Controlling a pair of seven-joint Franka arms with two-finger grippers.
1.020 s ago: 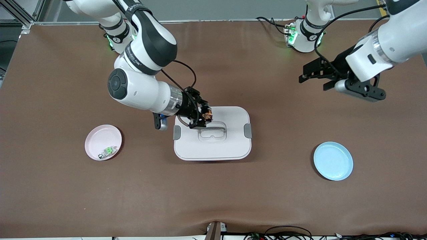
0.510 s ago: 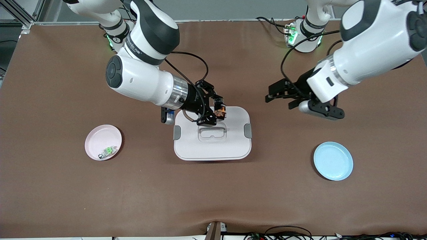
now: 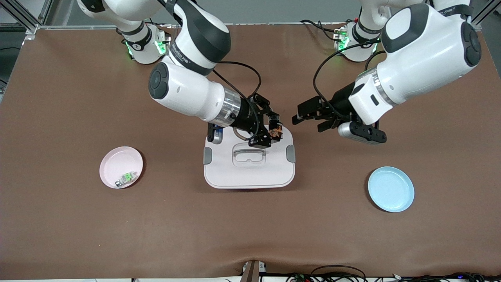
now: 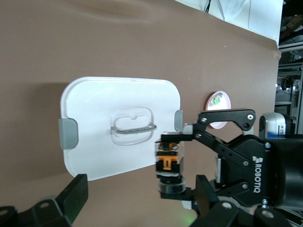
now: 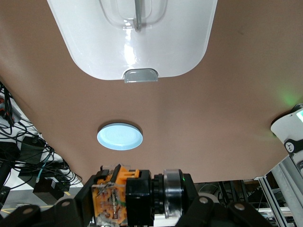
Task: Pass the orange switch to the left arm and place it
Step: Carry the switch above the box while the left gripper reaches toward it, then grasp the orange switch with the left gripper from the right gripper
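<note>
Both arms have closed toward each other since a second ago. From the front camera, my right gripper [image 3: 274, 132] pinches the orange switch [image 3: 276, 131] over the box [image 3: 249, 172] corner nearest the left arm, while my left gripper [image 3: 299, 116], fingers spread, hovers at about two o'clock of it, presumably lined up for the handover above the lid. Left wrist: the blocky switch [image 4: 169, 158] faces me, over the smooth white lid. Right wrist: the round blue plate [image 5: 120, 136] lies on the matte brown table [image 5: 227, 118].
</note>
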